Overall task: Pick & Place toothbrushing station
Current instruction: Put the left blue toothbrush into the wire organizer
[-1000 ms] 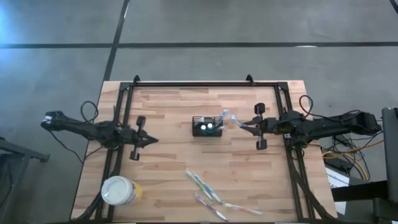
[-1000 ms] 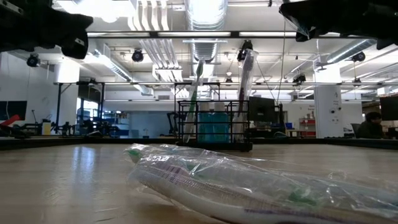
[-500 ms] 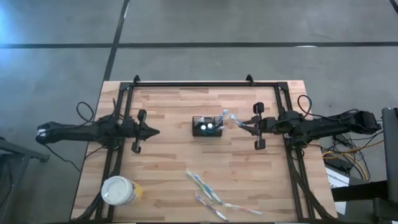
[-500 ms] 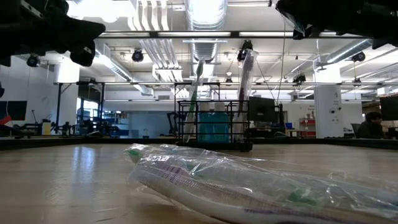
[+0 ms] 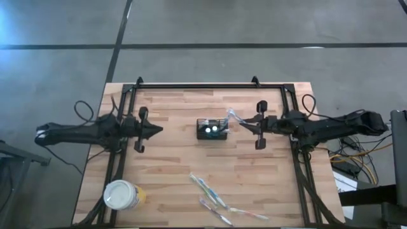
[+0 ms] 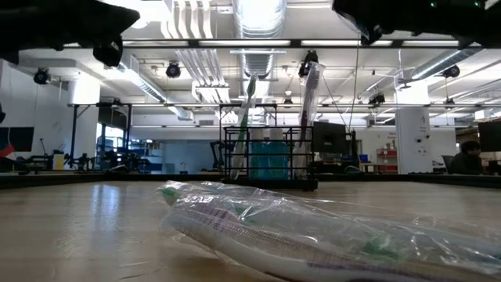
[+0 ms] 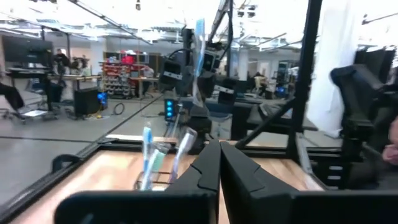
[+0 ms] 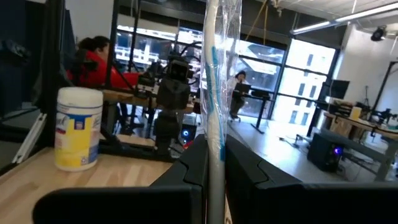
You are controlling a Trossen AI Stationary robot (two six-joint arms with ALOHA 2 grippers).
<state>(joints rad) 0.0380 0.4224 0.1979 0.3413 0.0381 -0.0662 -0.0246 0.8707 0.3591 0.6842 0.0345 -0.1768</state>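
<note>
Noting my right gripper (image 5: 242, 123), clamped on a wrapped toothbrush (image 5: 233, 117), has edged toward the station (image 5: 212, 129) at its 9 o'clock; left gripper (image 5: 159, 129) shut, empty.

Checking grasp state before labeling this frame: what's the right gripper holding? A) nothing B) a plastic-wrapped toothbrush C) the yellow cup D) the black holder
B: the right wrist view shows the right gripper shut on a plastic-wrapped toothbrush standing up between its fingers; in the high view the yellow cup sits at the table's near left corner and the black holder rests mid-table, both untouched.
</note>
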